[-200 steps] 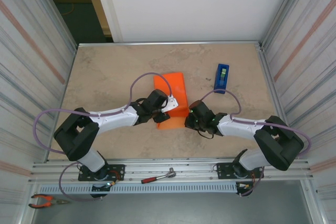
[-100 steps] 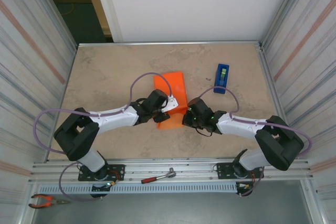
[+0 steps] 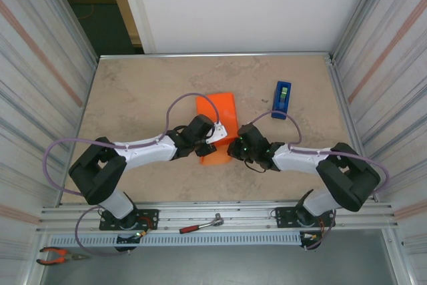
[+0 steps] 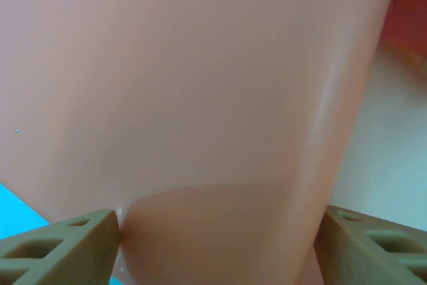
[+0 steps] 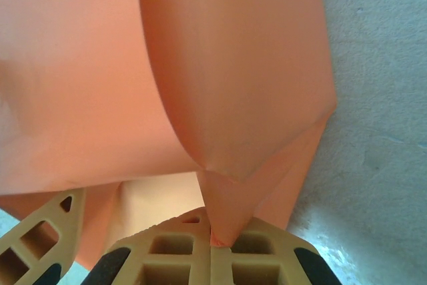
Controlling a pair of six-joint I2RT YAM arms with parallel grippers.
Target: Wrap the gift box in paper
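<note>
Tabletop (image 3: 133,91): beige stone-look, fenced by metal wall panels.
Paper (image 3: 220,115): orange, folded, mid-tabletop between both arms.
Left gripper (image 3: 207,145): open, with the paper between its fingers.
Right gripper (image 5: 212,243): pinching a folded paper corner.

A blue tape dispenser (image 3: 281,99) sits on the table (image 3: 133,91), apparently upright.
</note>
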